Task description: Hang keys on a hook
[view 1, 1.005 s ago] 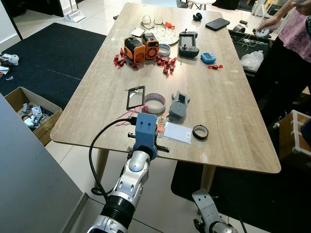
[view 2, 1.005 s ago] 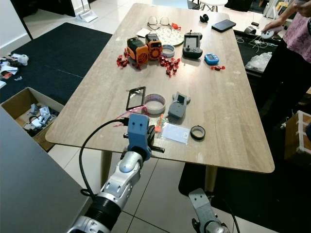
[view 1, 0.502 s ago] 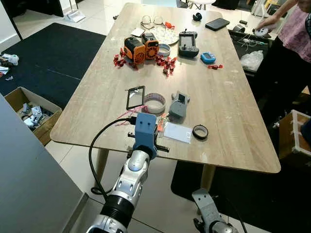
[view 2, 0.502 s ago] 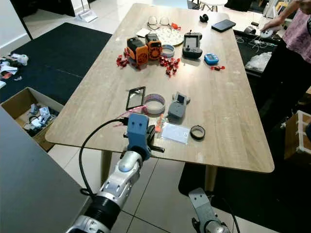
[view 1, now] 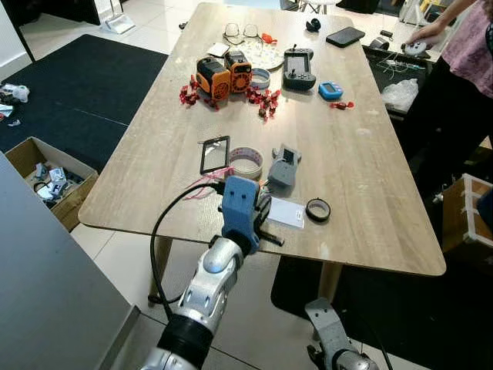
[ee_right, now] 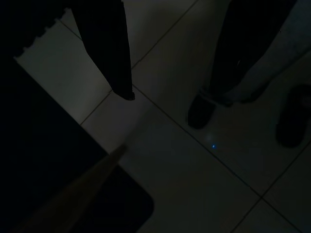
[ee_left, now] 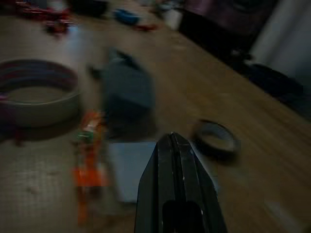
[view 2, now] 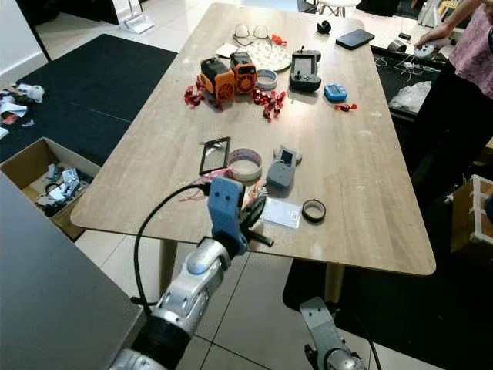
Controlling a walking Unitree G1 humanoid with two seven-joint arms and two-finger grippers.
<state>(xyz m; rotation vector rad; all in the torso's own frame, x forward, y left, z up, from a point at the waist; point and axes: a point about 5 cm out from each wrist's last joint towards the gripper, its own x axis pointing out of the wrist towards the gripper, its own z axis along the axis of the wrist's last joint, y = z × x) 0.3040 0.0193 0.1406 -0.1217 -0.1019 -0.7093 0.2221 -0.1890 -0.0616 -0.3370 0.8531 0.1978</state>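
Wooden table (view 1: 154,166) holds clutter. Left gripper (ee_left: 177,145) hovers at near edge, jaws pressed together; keys with orange tag (ee_left: 87,160) lie just left of its tips, long axis toward the robot. Right gripper (ee_right: 165,58) hangs idle, jaws spread.

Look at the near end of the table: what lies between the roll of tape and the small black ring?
In the left eye view, the grey block and the white card lie between the roll of tape and the small black ring.
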